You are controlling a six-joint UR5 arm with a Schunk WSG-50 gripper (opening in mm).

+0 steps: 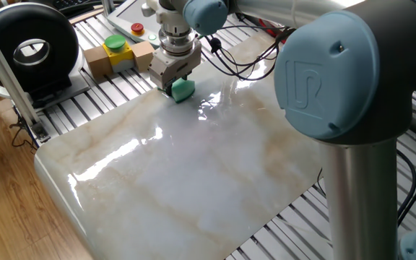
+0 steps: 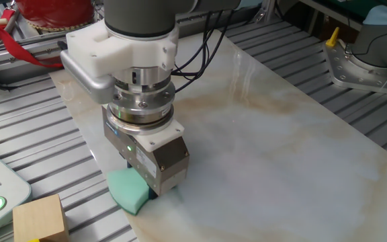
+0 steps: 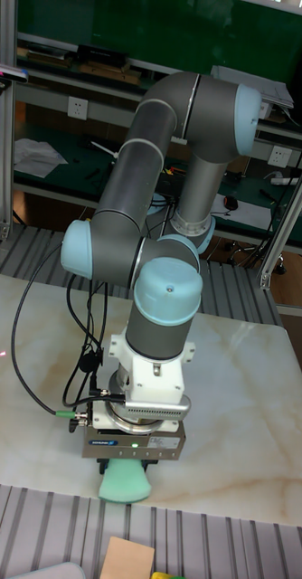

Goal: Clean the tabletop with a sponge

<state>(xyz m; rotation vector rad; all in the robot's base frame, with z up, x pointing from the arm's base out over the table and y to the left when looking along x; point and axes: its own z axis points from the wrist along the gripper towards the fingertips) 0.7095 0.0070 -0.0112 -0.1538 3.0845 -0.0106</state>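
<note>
sponge (image 2: 127,191): teal-green soft foam block, rounded edges, pressed on the slab near its edge by the slatted frame
fingers (image 2: 154,193): closed on the sponge, mostly hidden under the boxy metal gripper body
tabletop (image 1: 193,173): glossy white-grey marble slab, beige-brown veins, rounded corners
frame (image 2: 39,144): ribbed grey aluminium slats
wooden block (image 2: 40,218): tan, square-cornered, just beside the sponge

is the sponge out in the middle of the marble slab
No, the sponge sits under the hand near the tabletop's edge by the slats.
</note>
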